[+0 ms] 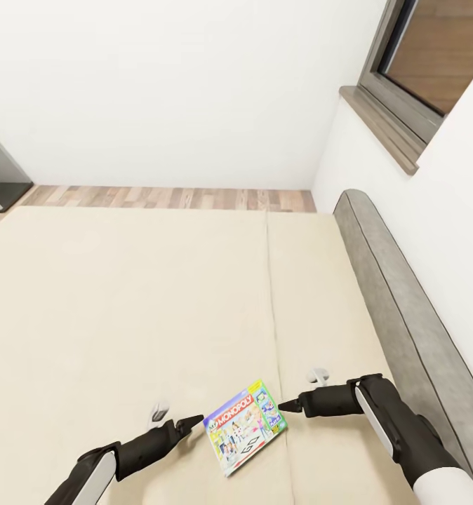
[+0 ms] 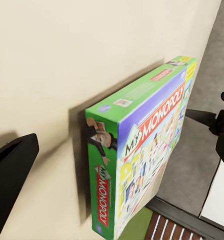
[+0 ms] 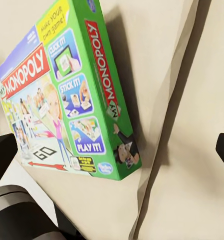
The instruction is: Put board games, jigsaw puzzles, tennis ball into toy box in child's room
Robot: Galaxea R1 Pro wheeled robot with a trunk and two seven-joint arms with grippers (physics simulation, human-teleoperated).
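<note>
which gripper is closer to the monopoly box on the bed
Roughly even, left slightly nearer. The left gripper sits right at the Monopoly box near its left corner; the right gripper sits just off its right corner.

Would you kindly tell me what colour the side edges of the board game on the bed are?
Bright green on the board game, clearest in the right wrist view.

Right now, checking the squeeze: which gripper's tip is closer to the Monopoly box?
The left gripper: its tip nearly meets the Monopoly box; the right gripper shows a gap.
</note>
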